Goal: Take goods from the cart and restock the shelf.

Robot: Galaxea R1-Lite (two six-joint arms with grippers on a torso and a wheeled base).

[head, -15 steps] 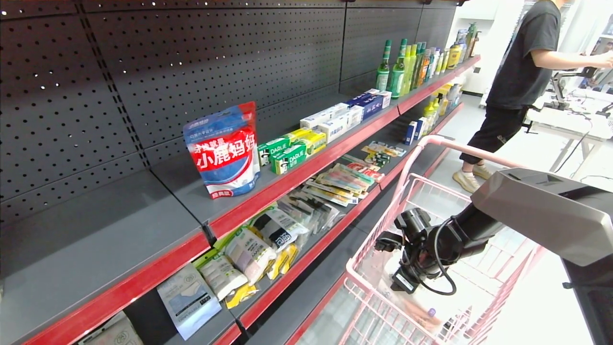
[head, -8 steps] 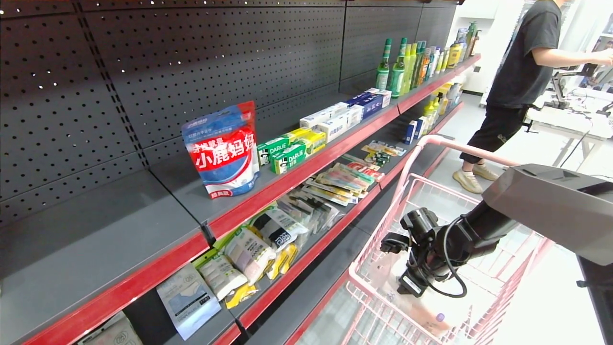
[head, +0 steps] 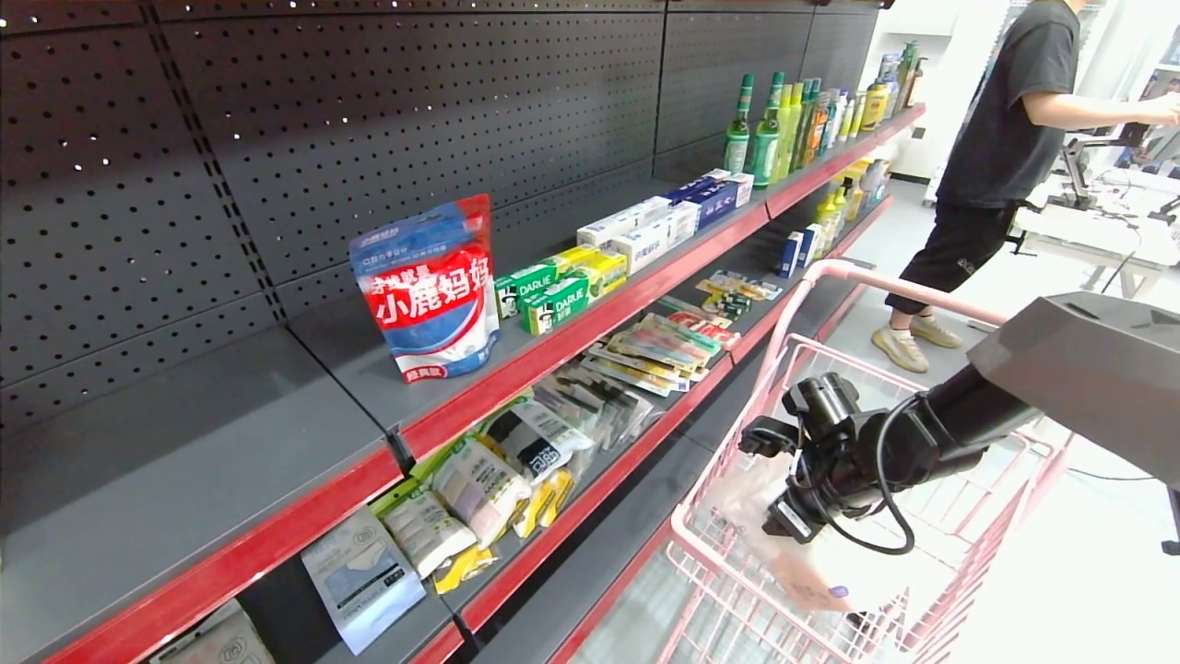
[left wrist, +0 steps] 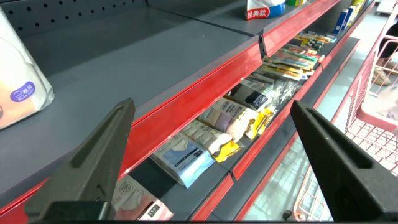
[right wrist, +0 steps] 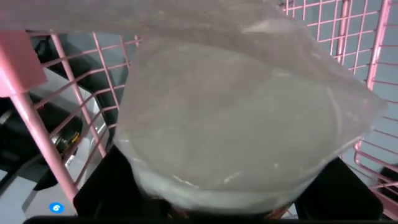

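**White pack (head: 816, 576) gripped in the cart**

Lower right of the head frame: pack's hanging under the right claw (right wrist: 221, 199) in the pink cart (head: 687, 535), fingers squeezed on it from both sides. Left claw (left wrist: 211, 109) is spread wide with nothing in it, in front of the grey shelf (head: 184, 433).

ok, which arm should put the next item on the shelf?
Right. Its end effector is down in the pink cart, gripping a plastic-wrapped pack. The left end effector hangs open and empty in front of the top shelf, away from the cart.
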